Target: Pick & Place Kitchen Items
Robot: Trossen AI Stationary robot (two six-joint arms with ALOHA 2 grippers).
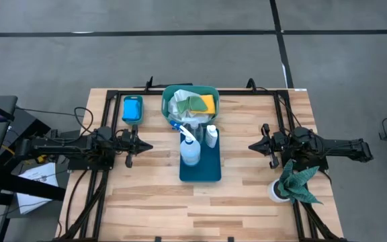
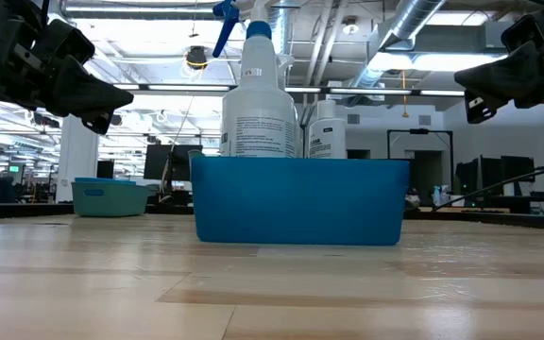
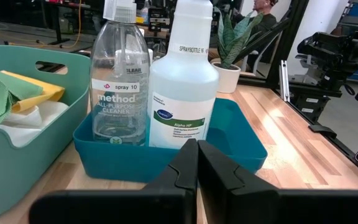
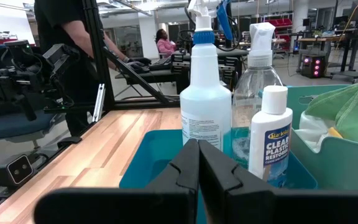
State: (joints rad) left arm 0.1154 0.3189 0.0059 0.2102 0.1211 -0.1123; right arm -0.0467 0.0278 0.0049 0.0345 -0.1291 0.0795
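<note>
You have most of the job behind you, by the look of it: the spray bottle (image 1: 189, 149) and two smaller bottles (image 1: 211, 135) stand in the blue tray (image 1: 209, 171) at the counter's (image 1: 146, 202) middle, the cloths (image 1: 192, 103) fill the teal basket (image 1: 169, 115) touching the tray's far end, and the blue sponge (image 1: 132, 109) sits in its own small teal bin, just left of the basket. Your left pincer (image 1: 144, 146) and right pincer (image 1: 254, 145) flank the tray — both closed tight, holding nothing.

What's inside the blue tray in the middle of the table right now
Three bottles stand in the blue tray: a blue-trigger spray bottle, a clear spray bottle and a small white-capped bottle. The low view shows only their tops; the tray's wall hides their bases.
</note>
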